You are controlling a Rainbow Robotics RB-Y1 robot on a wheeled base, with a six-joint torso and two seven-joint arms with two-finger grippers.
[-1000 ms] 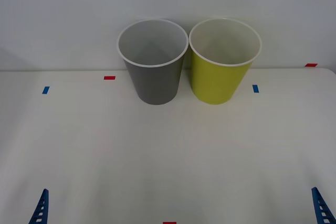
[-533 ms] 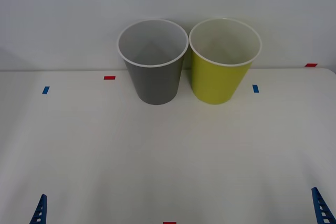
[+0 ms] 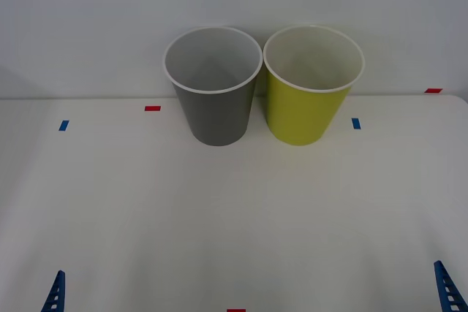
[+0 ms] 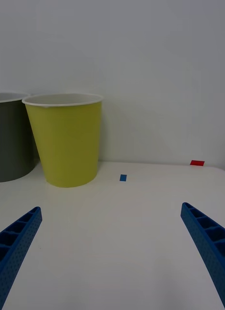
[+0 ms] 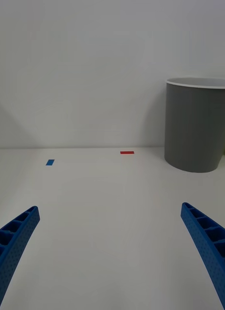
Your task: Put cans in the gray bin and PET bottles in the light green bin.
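Gray bin (image 3: 213, 85) and light green bin (image 3: 313, 84) stand beyond both open tools.

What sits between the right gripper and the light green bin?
Just bare white table in the right wrist view: the open right gripper faces the light green bin, with a small blue tape mark beside the bin.

Right claw (image 4: 112, 252) spread wide, blue ribbed fingers (image 4: 15, 242) apart at both corners, nothing between them, hovering over white table (image 4: 117, 232). Light green bin (image 4: 66, 140) upright on table by wall, white rim. Gray bin (image 4: 10, 138) just beside it, partly cut off. Small blue tape mark (image 4: 123, 178) near green bin; red tape mark (image 4: 197, 162) farther off by wall.
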